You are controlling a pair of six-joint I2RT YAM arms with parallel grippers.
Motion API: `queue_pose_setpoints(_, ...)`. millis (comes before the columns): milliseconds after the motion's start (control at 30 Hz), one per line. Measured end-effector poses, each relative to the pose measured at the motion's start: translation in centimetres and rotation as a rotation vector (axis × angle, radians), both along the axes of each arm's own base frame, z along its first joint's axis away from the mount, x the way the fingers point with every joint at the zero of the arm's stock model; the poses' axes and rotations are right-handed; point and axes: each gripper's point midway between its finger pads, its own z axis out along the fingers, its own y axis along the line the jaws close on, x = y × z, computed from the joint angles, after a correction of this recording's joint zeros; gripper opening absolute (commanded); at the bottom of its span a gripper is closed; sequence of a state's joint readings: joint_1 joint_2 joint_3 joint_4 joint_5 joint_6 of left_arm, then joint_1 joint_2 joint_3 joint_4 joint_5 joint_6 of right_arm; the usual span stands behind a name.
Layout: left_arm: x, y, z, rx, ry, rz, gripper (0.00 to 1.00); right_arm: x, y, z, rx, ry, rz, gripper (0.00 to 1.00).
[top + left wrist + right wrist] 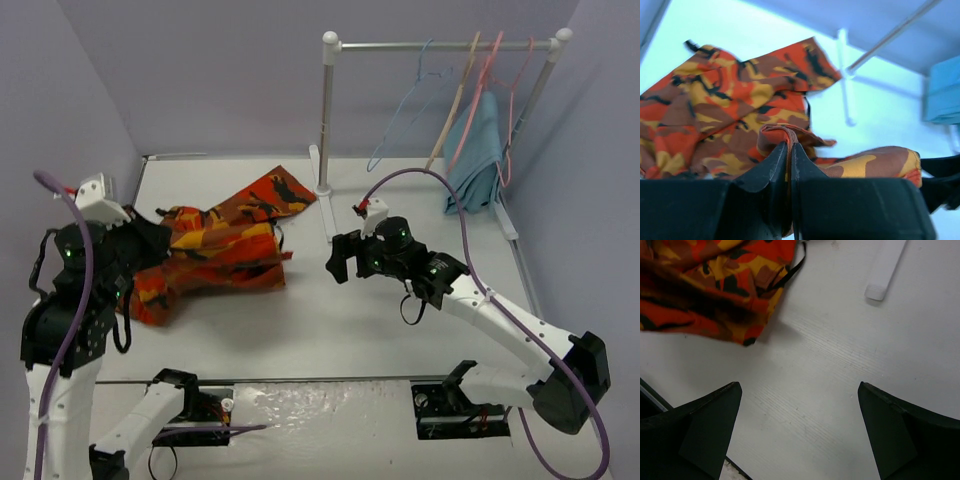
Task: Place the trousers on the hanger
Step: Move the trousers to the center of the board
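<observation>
Where overhead hides it, wrist view, left gripper point(789, 146) pinching trousers point(715, 112) fold

trousers point(225, 250) partly hidden under left gripper point(143, 245), teal cloth point(943, 90) cut off at picture's edge, blurred rail point(895, 35)

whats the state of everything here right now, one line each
trousers: crumpled on the table, not on the hanger, one fold pinched
left gripper: shut on the trousers
right gripper: open, empty, over bare table
hanger: hanging on the rail, empty
teal cloth: hanging from the rail
</observation>
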State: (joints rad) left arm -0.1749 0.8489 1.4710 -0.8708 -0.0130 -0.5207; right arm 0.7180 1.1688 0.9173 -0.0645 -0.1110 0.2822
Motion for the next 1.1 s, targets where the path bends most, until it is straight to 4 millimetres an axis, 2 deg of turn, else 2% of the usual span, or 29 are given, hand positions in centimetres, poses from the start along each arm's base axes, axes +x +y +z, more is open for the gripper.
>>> queue_pose_setpoints(133,-2.7,2.0,-6.7,0.036,0.163,0.098,0.01,-0.2,1.4,-0.3,-0.002,-0.005,0.015,1.00)
queue_pose_setpoints(167,-2.8,2.3,-8.7,0.045,0.223,0.119,0.06,-0.3,1.8,-0.6,-0.008,-0.001,0.024,1.00)
queue_pose_setpoints(267,-3.8,3.2,-13.5,0.074,0.395,0.186,0.28,-0.9,2.9,-2.0,-0.034,0.021,0.053,0.99)
queue_pose_setpoints(333,-4.4,3.8,-15.5,0.092,0.469,0.232,0.47,-1.3,3.7,-3.0,-0.053,0.037,0.076,0.98)
queue_pose_setpoints(367,-4.7,4.1,-16.1,0.101,0.487,0.246,0.51,-1.4,4.1,-3.4,-0.061,0.043,0.085,0.97)
queue_pose_setpoints(433,-5.4,4.4,-16.0,0.102,0.467,0.251,0.56,-1.6,5.1,-4.1,-0.072,0.053,0.104,0.94)
queue_pose_setpoints(600,-5.6,4.2,-13.8,0.099,0.330,0.199,0.58,-1.2,7.5,-5.5,-0.078,0.066,0.132,0.91)
queue_pose_setpoints(700,-3.8,3.1,-13.4,0.113,0.313,0.127,0.62,-0.8,8.2,-5.9,-0.075,0.068,0.125,0.91)
queue_pose_setpoints(867,2.2,-0.4,-15.1,0.152,0.391,-0.067,0.69,0.1,7.9,-5.7,-0.072,0.032,0.080,0.93)
queue_pose_setpoints(933,4.7,-2.0,-16.7,0.192,0.427,-0.146,0.71,0.0,7.3,-5.5,-0.070,0.015,0.064,0.94)
queue_pose_setpoints(1100,10.3,-8.6,-21.2,0.331,0.486,-0.391,0.73,-1.2,4.6,-4.3,-0.049,-0.026,0.029,0.95)
